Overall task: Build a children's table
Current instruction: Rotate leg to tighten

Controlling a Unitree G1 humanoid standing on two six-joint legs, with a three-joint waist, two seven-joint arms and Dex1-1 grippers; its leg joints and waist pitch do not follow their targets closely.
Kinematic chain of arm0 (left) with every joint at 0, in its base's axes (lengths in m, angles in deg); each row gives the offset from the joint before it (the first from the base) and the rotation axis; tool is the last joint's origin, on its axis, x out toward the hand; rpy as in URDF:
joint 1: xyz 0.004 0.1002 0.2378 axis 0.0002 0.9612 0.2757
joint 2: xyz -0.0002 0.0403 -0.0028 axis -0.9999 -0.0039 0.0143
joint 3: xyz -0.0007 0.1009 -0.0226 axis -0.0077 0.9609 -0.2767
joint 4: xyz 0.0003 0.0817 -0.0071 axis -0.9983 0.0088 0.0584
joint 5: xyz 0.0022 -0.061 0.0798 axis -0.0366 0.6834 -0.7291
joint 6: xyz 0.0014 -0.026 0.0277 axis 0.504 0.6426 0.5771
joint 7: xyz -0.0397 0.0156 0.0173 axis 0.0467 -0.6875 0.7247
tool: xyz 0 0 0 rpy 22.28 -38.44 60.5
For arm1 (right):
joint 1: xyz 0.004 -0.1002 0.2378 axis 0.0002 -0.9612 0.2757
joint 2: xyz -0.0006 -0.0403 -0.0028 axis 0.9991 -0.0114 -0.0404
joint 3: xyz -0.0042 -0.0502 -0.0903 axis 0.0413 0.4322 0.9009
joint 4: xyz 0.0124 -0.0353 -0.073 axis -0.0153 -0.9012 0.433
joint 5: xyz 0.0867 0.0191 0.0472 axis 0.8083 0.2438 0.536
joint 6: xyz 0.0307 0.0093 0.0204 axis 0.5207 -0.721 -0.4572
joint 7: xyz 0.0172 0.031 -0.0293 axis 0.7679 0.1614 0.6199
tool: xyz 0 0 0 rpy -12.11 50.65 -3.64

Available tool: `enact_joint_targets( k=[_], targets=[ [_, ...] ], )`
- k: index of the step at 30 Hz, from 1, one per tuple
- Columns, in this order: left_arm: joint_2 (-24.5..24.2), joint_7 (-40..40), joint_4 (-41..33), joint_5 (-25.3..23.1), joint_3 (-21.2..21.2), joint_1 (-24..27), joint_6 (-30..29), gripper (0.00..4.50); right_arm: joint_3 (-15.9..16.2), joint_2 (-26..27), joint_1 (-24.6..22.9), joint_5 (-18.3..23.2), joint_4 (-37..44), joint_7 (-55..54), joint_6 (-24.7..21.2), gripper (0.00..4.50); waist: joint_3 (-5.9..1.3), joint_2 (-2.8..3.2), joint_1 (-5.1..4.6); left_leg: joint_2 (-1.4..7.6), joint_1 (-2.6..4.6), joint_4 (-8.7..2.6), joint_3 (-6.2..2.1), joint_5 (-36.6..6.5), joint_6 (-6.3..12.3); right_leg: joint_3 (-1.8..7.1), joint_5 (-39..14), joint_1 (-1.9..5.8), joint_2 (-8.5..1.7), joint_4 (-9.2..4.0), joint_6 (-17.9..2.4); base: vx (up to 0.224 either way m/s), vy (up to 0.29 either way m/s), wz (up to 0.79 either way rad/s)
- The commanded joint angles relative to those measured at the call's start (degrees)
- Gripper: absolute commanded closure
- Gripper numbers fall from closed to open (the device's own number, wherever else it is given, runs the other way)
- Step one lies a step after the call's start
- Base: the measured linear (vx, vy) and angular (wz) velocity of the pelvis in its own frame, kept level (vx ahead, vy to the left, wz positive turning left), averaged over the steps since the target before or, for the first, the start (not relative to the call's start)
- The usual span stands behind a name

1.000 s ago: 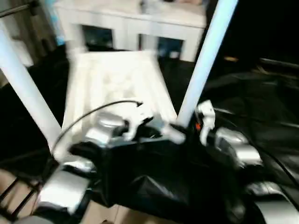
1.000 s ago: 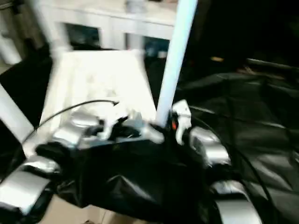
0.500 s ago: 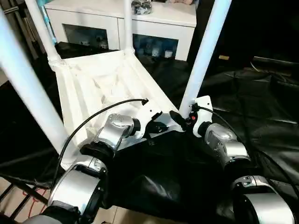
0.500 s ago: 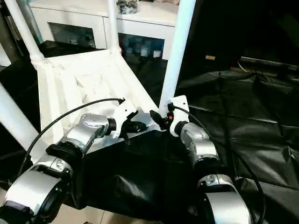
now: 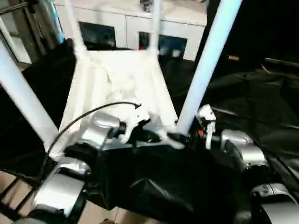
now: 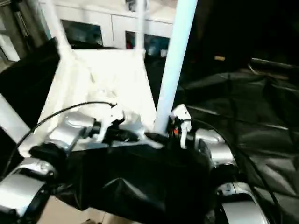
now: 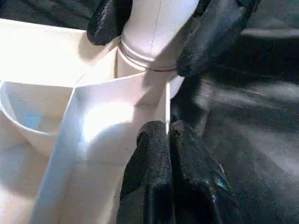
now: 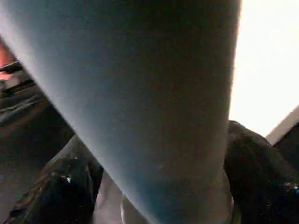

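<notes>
Two end effectors work my near corner of the upturned children's table [image 5: 117, 79]: left end effector [image 7: 170, 154] pinched closed at the rim, right end effector [image 7: 154, 28] spread wide around the near-right leg [image 5: 205, 60]. Farther off stands a white cabinet [image 5: 135, 23].

No lettering, label, brand, number or sign can be read on anything here.

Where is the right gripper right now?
In the left eye view the right gripper sits at the base of the near right leg, its fingers either side of it, beside the upturned tabletop.
</notes>
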Motion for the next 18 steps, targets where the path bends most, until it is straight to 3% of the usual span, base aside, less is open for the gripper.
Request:
enact_joint_targets(
  k=[1, 7, 11, 12, 16, 18],
  targets=[
    [1.4, -3.8, -2.1, 1.9, 1.8, -0.6, 0.9, 4.50, 3.1, -0.1, -0.9, 0.1, 1.0, 3.5, -2.7, 0.96, -3.37, -0.09, 0.24, 0.90, 0.93, -3.42, 0.06, -11.9, 3.67, 1.44, -6.5, 2.76, -2.16, -3.20, -15.8, 0.000, 0.000, 0.00],
    [1.0, -4.9, -2.3, 1.9, 1.8, -0.6, 0.8, 4.50, 3.8, -0.7, -1.3, 0.3, 2.0, 5.3, -3.9, 1.50, -3.60, -0.01, 1.05, 0.84, 0.99, -3.16, 0.16, -9.1, 4.14, 1.44, -2.4, 2.78, -2.17, -2.73, -16.3, 0.000, 0.000, 0.00],
    [1.1, -5.0, -2.7, 1.9, 1.8, -0.5, 0.5, 4.50, 3.9, -0.5, -1.8, 0.7, 3.0, 5.7, -4.9, 1.71, -3.61, -0.04, 1.24, 0.84, 0.99, -3.20, 0.12, -9.6, 3.69, 1.41, -2.9, 2.84, -2.24, -2.75, -16.2, 0.000, 0.000, 0.00],
    [1.2, -4.5, -2.7, 1.8, 1.7, -0.5, 0.5, 4.50, 3.9, -0.4, -1.9, 0.7, 3.2, 5.7, -5.2, 1.72, -3.60, 0.28, 1.29, 0.85, 1.05, -3.24, 0.08, -9.7, 3.55, 1.40, -3.0, 2.80, -2.25, -2.75, -16.2, 0.000, 0.000, 0.00],
    [2.0, -1.6, -2.3, 1.4, 1.2, -0.8, 0.4, 4.50, 3.3, 0.5, -2.2, 1.0, 3.3, 3.5, -5.1, 1.75, -3.64, 0.08, 1.31, 0.80, 1.02, -3.22, 0.08, -9.8, 3.27, 1.39, -3.1, 2.85, -2.20, -2.78, -16.0, 0.000, 0.000, 0.00],
    [3.4, 4.8, -1.1, 0.6, 0.2, -1.5, -0.1, 4.50, 1.5, 2.5, -1.4, 0.1, 0.8, -3.8, -3.8, 1.75, -3.53, 0.11, 1.22, 0.86, 1.00, -3.33, 0.04, -10.5, 2.49, 1.42, -4.3, 2.71, -2.28, -2.88, -15.7, 0.000, 0.000, 0.00]
  ],
)
